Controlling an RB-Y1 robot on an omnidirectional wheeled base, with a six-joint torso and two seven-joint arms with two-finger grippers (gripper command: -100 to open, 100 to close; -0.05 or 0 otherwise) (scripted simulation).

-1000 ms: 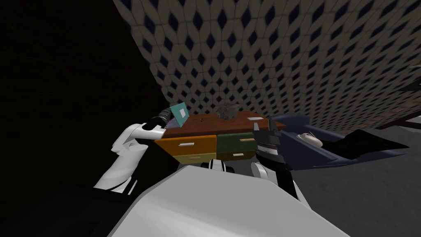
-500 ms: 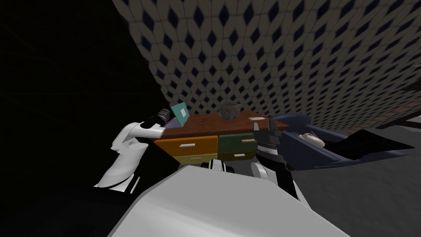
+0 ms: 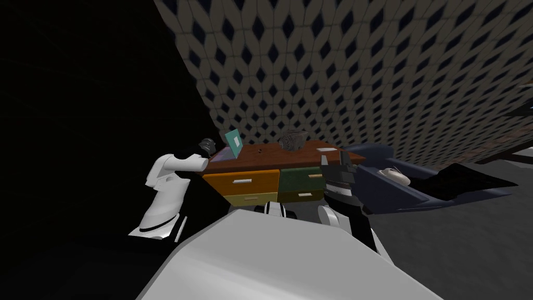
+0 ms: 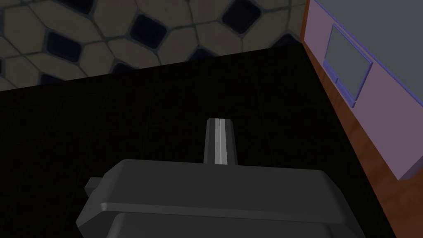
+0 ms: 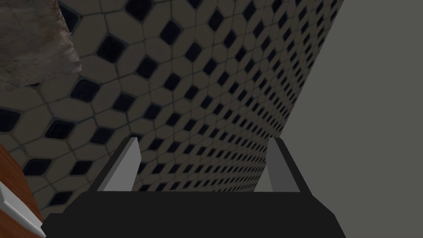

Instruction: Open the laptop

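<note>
1. Pulled back over the last second from the raised lid of the teal-backed laptop with a lilac keyboard deck: left gripper, now just off the desk's left end, near the laptop but apart from it, forearm more upright than before. Lid also steeper than a second ago.
2. Pictured at the left end of the reddish-brown wooden desk top: the laptop, open, lid standing at a steep angle with a white square on its back, base flat on the wood.
3. Seen from the left wrist: left gripper with thin grey fingers pressed together, holding nothing, pointed past the desk edge toward a black area. Off to one side, the laptop base and its grey touchpad.
4. Held at the desk's right end: right gripper, fingers spread wide and empty in the right wrist view.
5. Set farther back on the desk: rough grey bowl-like object and flat white sheet. Below the top: orange drawer front and dark green drawer front.
6. Behind it all: wall of pale tiles with dark diamond insets. To the right: dark blue sofa carrying a small white object.
</note>
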